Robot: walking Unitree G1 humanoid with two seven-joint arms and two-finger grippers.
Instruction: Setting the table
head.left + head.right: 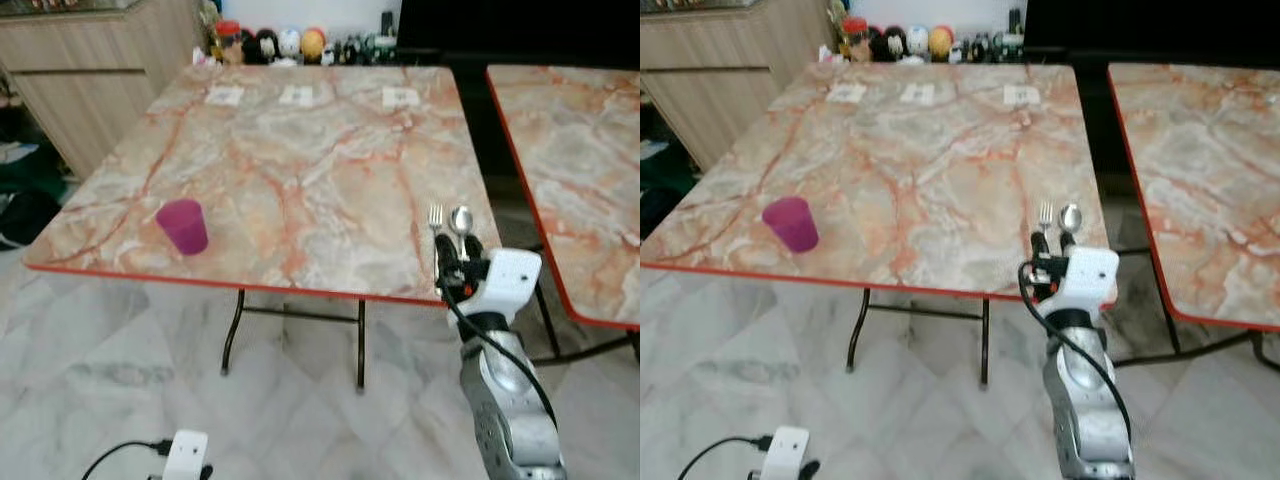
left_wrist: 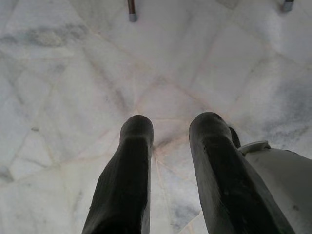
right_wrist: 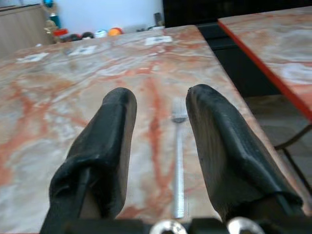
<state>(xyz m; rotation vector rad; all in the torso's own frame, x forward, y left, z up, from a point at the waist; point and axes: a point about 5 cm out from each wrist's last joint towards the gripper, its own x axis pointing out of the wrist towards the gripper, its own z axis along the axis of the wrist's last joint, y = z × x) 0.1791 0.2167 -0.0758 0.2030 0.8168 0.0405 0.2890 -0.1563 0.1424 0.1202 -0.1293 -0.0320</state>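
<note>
- Hanging low by the marble floor (image 2: 68,73), the left gripper (image 2: 170,141) points down at the tiles with its jaws apart and nothing between them; this arm looks idle
- Nearer the work, the right gripper (image 1: 452,262) sits at the desk's near edge, towards its right corner, jaws apart and empty, fingers pointing across the top
- Between those fingers (image 3: 105,136) in the right wrist view lies the fork (image 3: 178,161), flat on the desk (image 1: 300,170), tines pointing away from the robot; it is not touched by either finger as far as can be seen
- Just beside the fork, on its right, lies a spoon (image 1: 461,220), bowl pointing the same way; the two look close together but whether they touch cannot be told
- My judgement on handling: both are thin, stiff metal, light and smooth, so they lie low against the hard top and may slide or spin rather than lift. The mid-handle seems the best place to pinch, crosswise, with the fingers brought down either side; taking one without nudging its neighbour is the risk
- Further left, near the same front edge, stands a purple cup (image 1: 182,225), upright and well apart from the cutlery
- At the far edge lie three small white cards (image 1: 298,95) in a row, with a second desk (image 1: 580,150) off to the right
</note>
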